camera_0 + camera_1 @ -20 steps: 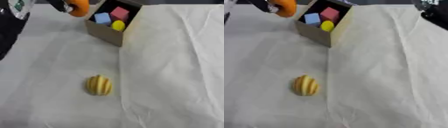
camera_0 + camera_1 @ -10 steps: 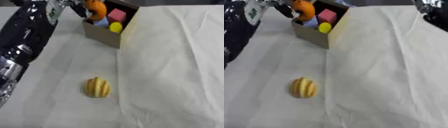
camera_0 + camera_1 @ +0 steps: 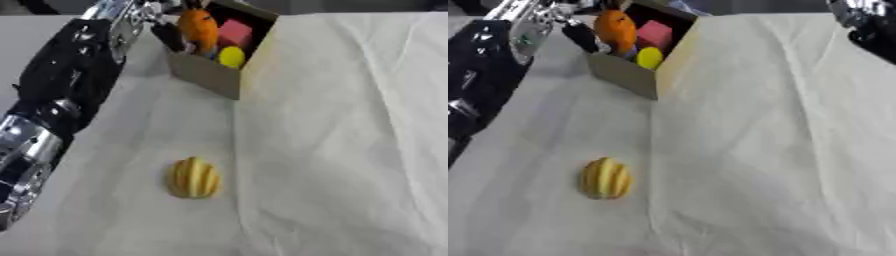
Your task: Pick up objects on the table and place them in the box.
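Observation:
An open cardboard box (image 3: 214, 77) stands at the far middle of the table. Inside it I see a pink block (image 3: 234, 33) and a yellow ball (image 3: 231, 56). My left hand (image 3: 166, 35) reaches in from the left and is letting go of an orange object (image 3: 198, 27), right over the box's left edge. A yellow ribbed object (image 3: 194, 177) lies on the white cloth nearer to me. Only a dark part of my right arm (image 3: 868, 22) shows at the top right corner; the hand itself is out of view.
A wrinkled white cloth (image 3: 341, 130) covers the table, with a long fold running from the box toward me. My left arm (image 3: 52, 100) stretches across the left side of the table.
My left hand has carried the orange object rightward from beside the box to over its left edge. The arm now fills more of the left side. The yellow ribbed object has stayed put.

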